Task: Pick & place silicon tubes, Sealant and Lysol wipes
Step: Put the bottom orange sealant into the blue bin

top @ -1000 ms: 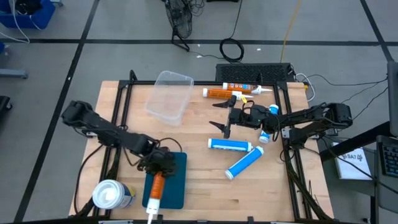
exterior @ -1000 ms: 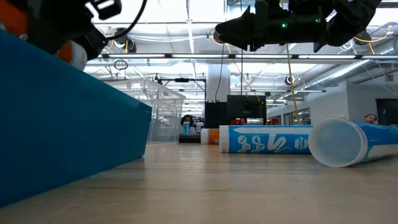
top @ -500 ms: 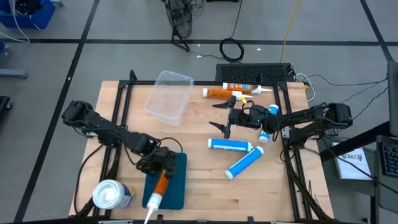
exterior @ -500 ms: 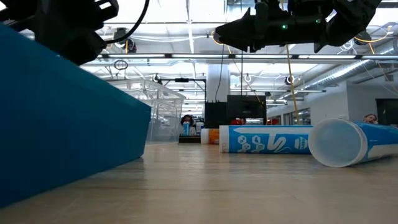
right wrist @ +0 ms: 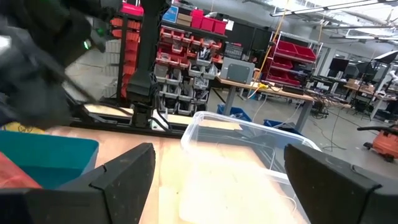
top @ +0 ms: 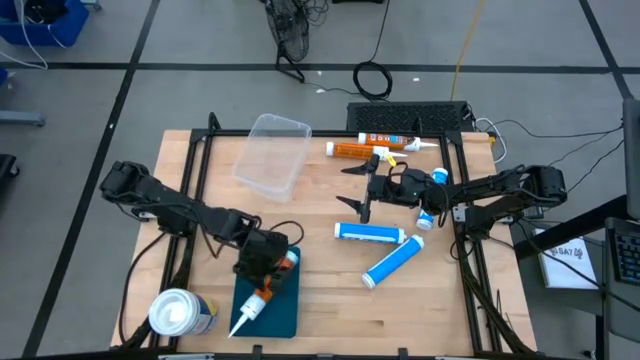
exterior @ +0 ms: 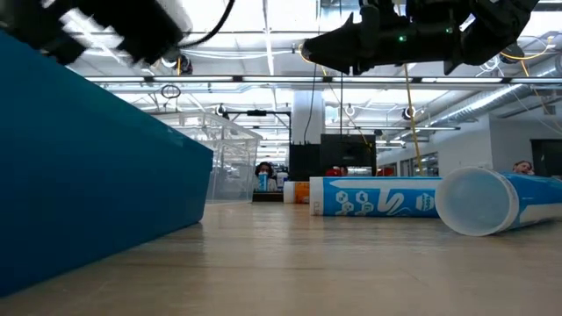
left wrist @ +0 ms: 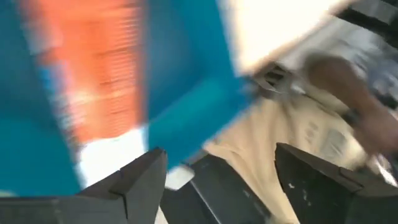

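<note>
An orange sealant tube (top: 268,290) lies slanting in the blue bin (top: 290,312) at the near left, its white nozzle (top: 240,322) toward the near edge. It also shows in the left wrist view (left wrist: 102,81). My left gripper (top: 262,257) hovers over the tube's far end, open (left wrist: 217,168). The Lysol wipes canister (top: 180,312) stands upright left of the bin. Two blue tubes (top: 370,233) (top: 392,262) lie on the table at the right. My right gripper (top: 352,188) hangs open above the table beyond them.
A clear plastic container (top: 272,152) sits at the far left-centre. Two orange tubes lie along the far edge. The blue bin's wall (exterior: 88,175) fills the low view's left. Bare wood lies between the bin and the blue tubes.
My left gripper has gone a little toward the table's right edge. The orange tube has sunk below the bin's wall and turned about. It now lies slanting, with its nozzle swung toward the table's left edge.
</note>
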Controlling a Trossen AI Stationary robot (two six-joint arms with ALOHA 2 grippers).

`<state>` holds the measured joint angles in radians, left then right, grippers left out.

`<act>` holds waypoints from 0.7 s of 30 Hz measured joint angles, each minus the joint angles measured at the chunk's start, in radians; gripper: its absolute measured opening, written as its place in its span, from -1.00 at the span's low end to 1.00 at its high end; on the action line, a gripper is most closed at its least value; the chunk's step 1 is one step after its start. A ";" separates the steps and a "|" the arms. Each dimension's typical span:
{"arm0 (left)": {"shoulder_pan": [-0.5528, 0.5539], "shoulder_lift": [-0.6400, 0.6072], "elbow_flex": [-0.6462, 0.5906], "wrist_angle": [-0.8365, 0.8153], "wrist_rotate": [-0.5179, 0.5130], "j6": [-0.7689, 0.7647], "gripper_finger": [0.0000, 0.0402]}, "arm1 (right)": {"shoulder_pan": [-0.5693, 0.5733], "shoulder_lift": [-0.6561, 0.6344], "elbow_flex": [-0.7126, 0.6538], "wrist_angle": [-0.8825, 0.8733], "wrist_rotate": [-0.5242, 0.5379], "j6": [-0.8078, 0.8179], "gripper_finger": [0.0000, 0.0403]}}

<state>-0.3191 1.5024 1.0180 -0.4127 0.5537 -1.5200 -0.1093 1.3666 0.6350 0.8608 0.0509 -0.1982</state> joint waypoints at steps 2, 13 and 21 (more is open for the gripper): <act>0.007 0.000 0.015 0.062 -0.012 0.075 0.38 | 0.000 0.000 0.000 -0.011 0.000 0.000 0.65; -0.015 0.019 0.030 -0.100 -0.193 0.304 0.14 | 0.000 0.000 0.000 -0.028 0.000 -0.005 0.65; -0.029 0.087 0.032 -0.019 -0.150 0.370 -0.52 | 0.000 -0.001 0.000 -0.033 0.000 -0.009 0.65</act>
<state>-0.3478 1.5891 1.0499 -0.4318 0.4032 -1.1500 -0.1093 1.3661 0.6350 0.8279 0.0509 -0.2070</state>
